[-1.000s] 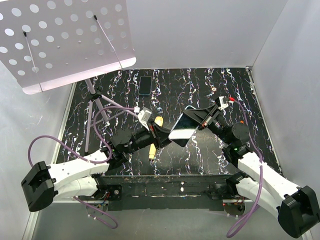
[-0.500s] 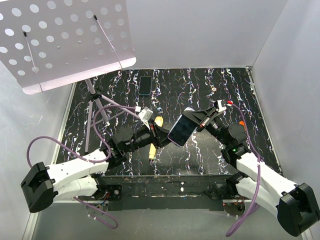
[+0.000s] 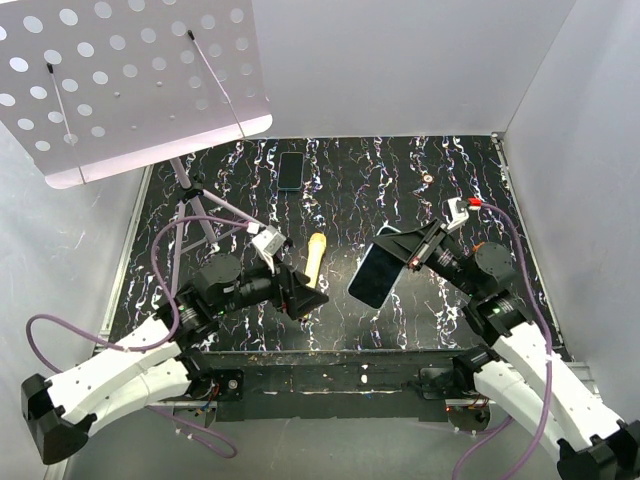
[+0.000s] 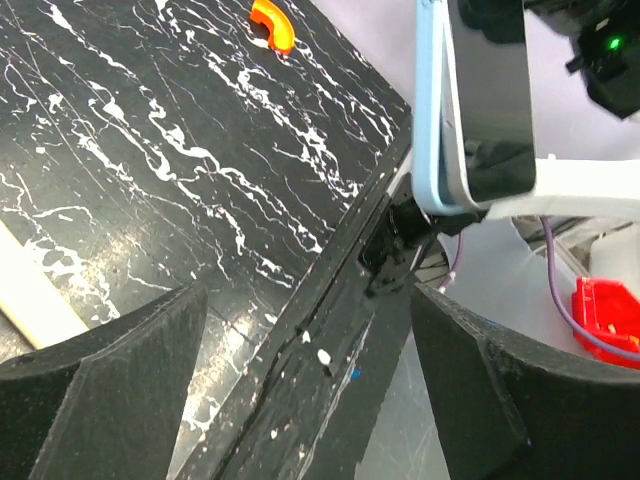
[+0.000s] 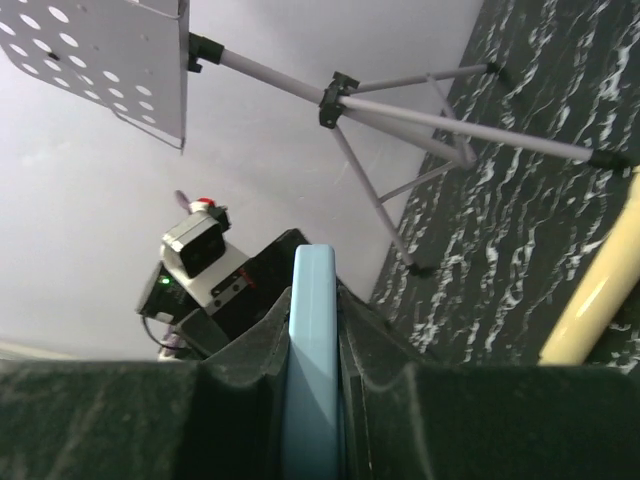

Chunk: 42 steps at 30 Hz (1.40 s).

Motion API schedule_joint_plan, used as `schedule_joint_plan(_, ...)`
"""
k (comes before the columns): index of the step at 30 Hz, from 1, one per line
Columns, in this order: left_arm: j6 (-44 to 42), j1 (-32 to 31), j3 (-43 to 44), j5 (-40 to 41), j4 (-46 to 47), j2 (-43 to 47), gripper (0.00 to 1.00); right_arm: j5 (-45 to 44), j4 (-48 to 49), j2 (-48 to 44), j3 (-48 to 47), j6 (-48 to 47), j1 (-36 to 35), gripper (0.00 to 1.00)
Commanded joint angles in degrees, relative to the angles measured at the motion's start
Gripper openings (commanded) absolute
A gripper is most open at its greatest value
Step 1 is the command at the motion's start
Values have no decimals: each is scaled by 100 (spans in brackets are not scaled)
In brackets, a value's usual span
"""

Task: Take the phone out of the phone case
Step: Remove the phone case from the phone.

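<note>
pinched edge-on in the right gripper [image 3: 404,260]: glossy black phone [image 3: 375,275] inside a smooth, pale-blue, round-cornered phone case [image 5: 310,340]. to the left, left gripper [image 3: 300,297] spread wide, empty.

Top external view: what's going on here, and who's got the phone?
The right tool grips the phone, which sits in a light blue case, and holds it tilted in the air above the table. The left tool is open nearby and touches nothing. The phone is not yet out of its case.
</note>
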State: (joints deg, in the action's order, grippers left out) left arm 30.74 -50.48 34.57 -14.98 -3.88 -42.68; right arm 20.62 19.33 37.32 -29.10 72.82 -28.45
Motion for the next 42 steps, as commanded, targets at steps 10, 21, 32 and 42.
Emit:
schedule_joint_plan(10,1571,64,280,-1524,831,164,75,-165,-1495,-6,-1054,-1587,32,1)
schedule_joint_plan(21,3280,64,-283,-1727,2901,-786,59,477,-809,179,-922,-1244,32,1)
schedule_joint_plan(32,3508,56,-459,-1639,3190,-891,31,812,-580,240,-1001,-1165,32,1)
schedule_joint_plan(42,3693,-41,-495,-1806,3481,-1278,30,882,-281,293,-860,-980,32,1)
